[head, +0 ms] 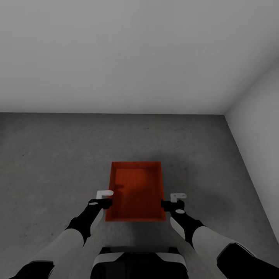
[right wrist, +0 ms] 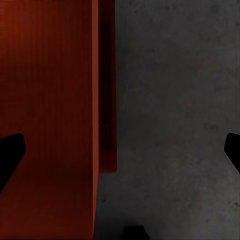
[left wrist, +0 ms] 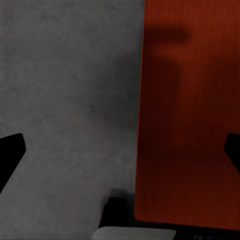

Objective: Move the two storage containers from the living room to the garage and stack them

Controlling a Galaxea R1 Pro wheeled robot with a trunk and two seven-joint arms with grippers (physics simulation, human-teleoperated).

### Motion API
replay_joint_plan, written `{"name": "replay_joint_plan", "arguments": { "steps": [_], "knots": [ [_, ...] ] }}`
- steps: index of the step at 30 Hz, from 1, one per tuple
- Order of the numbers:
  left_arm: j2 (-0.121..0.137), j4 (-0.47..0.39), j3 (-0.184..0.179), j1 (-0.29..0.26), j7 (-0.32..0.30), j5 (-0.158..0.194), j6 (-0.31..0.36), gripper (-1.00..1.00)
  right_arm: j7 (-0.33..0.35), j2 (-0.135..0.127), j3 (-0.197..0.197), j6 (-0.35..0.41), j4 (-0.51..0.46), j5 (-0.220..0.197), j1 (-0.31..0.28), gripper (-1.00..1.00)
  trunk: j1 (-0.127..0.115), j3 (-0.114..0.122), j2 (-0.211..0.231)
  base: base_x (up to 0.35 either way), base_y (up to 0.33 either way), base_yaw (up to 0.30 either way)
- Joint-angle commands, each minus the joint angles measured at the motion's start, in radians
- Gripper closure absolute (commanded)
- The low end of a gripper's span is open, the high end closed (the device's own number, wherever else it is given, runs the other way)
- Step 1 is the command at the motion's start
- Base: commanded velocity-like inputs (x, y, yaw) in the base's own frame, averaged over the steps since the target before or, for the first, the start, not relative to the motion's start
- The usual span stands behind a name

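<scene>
Garage corner, white walls (head: 135,58), grey concrete floor (head: 50,162) | head: orange container (head: 136,192) long axis pointing away from robot, left gripper (head: 104,198) and right gripper (head: 173,200) jaws wide, straddling its side walls | left wrist: container's shadowed inside | right wrist: second orange container below, jutting out past the wall

Dim, flat light with soft renders: a faint shadow darkens the floor (head: 186,170) right of the container (head: 135,192), arm shadows crossing its bottom.
</scene>
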Motion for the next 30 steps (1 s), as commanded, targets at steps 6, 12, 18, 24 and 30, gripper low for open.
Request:
{"name": "replay_joint_plan", "arguments": {
  "steps": [6, 12, 18, 24, 30],
  "knots": [
    [-0.001, -0.001, 0.002, 0.0, 0.003, -0.002, 0.006, -1.0, -0.004, 0.0, 0.008, -0.004, 0.001, -0.011, -0.001, -1.0, -0.023, 0.018, 0.041, 0.0, 0.0, 0.0],
    [-0.001, 0.0, 0.002, 0.0, 0.004, -0.002, 0.006, -1.0, -0.004, 0.0, 0.008, -0.003, 0.001, -0.011, -0.001, -1.0, -0.046, 0.037, 0.083, 0.0, 0.0, 0.0],
    [-0.001, 0.0, 0.002, 0.0, 0.004, -0.002, 0.006, -1.0, -0.004, 0.0, 0.008, -0.003, 0.001, -0.011, -0.001, -1.0, -0.069, 0.056, 0.125, 0.0, 0.0, 0.0],
    [-0.001, 0.0, 0.002, 0.0, 0.004, -0.002, 0.005, -1.0, -0.004, 0.0, 0.008, -0.003, 0.001, -0.011, -0.001, -1.0, -0.088, 0.071, 0.16, 0.0, 0.0, 0.0],
    [0.0, -0.002, 0.002, 0.0, 0.004, -0.002, 0.005, -1.0, -0.004, 0.0, 0.008, -0.003, 0.001, -0.011, -0.001, -1.0, -0.088, 0.071, 0.16, 0.0, 0.0, 0.0]
  ]
}}
